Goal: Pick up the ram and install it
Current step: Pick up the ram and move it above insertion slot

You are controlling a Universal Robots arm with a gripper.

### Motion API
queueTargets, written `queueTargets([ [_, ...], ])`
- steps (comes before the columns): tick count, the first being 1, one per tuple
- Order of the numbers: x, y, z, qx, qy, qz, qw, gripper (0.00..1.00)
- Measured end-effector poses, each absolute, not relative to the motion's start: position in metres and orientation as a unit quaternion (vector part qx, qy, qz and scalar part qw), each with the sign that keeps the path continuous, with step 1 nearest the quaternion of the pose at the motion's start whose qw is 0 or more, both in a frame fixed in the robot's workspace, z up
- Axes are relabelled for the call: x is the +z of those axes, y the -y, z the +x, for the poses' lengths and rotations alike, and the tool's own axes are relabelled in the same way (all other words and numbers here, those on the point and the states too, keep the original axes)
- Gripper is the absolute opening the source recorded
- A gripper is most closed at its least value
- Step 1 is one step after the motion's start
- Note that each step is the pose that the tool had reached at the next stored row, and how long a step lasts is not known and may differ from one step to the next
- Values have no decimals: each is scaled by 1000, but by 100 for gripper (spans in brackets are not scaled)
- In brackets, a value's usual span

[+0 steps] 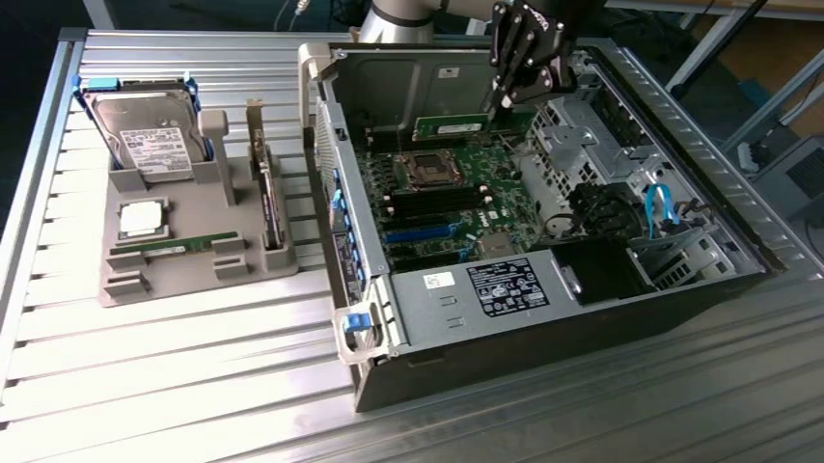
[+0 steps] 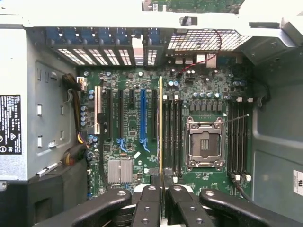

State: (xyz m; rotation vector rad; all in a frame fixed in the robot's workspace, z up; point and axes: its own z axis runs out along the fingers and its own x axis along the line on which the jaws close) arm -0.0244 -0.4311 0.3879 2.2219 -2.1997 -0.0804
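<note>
ram (image 1: pixel 453 125): green | motherboard (image 1: pixel 496 198): green | parts tray (image 1: pixel 180 280): grey | table (image 1: pixel 168 376): silver, ribbed

From my station, the slatted aluminium table (image 1: pixel 154 376) reads very bright. It washes out almost to white toward the exterior view's lower left. The flat grey plastic parts tray (image 1: pixel 193 280) on it is well lit. The open black computer case (image 1: pixel 515 371) is dimmer inside, but its boxy silver power supply (image 1: pixel 605 270) is fairly well lit.

In the wrist view I get even light across the green motherboard (image 2: pixel 208 187), while the pale metal case rim (image 2: pixel 94 19) is blown out. The finned silver heat sink (image 2: pixel 119 170) glints. The long, thin green ram (image 2: pixel 161 123), seen edge-on, shows as a bright yellowish line. The black gripper (image 2: pixel 162 182) is dark, with pale highlights on its rounded links.
</note>
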Motion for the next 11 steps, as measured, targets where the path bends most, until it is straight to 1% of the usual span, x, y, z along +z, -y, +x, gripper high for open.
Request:
queueTargets([
  [11,388,420,-24,-26,703,710,7,13],
])
